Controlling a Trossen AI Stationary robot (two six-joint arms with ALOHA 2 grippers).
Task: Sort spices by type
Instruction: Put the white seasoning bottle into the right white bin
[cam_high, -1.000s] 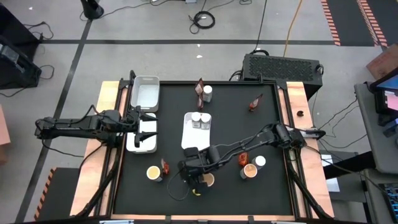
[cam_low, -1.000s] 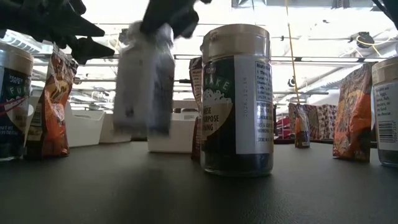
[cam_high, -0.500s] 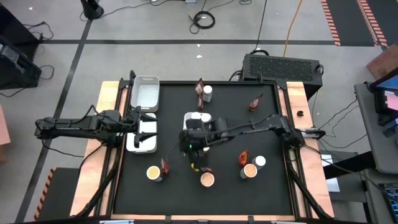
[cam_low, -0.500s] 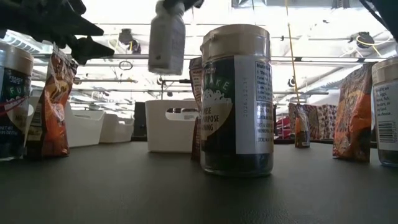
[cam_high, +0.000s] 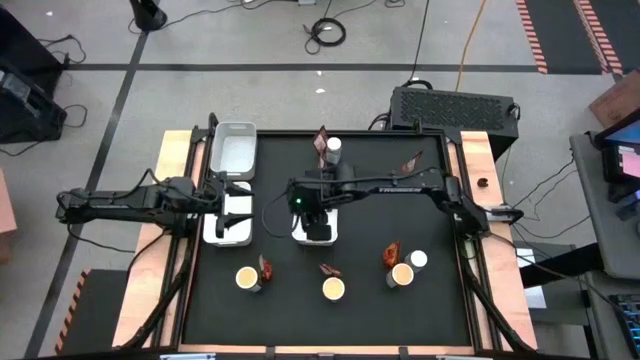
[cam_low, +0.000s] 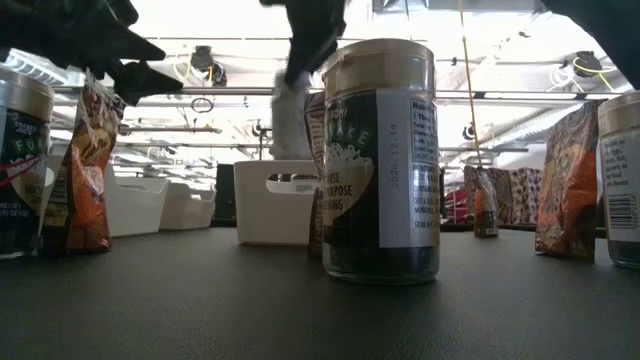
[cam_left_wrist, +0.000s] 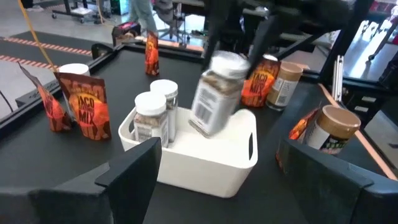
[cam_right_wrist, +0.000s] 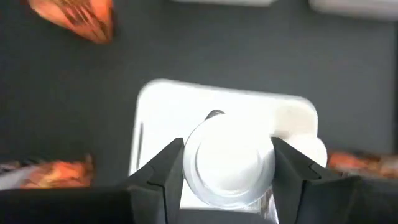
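Observation:
My right gripper is shut on a white-capped jar and hangs over the middle white tray. Two more white-capped jars stand at the tray's far end. In the low view the held jar is above that tray. Yellow-topped tubs and reddish packets stand along the table's near side. My left gripper is open and waits above the left tray. My right gripper pinches the jar by its white cap, one finger on each side of it. The fingers come from above, pointing down. The jar hangs below them, tilted, lifted clear above the tray's bare part.
A third white tray sits at the far left. A packet and a jar stand at the far edge, and another packet stands far right. A tub and a packet are near left; a tub and a jar are near right.
My right gripper has carried the jar from beside the near-edge tub toward the far edge, up over the middle tray. In the low view the jar rose, drew away from the camera and now hangs above the tray.

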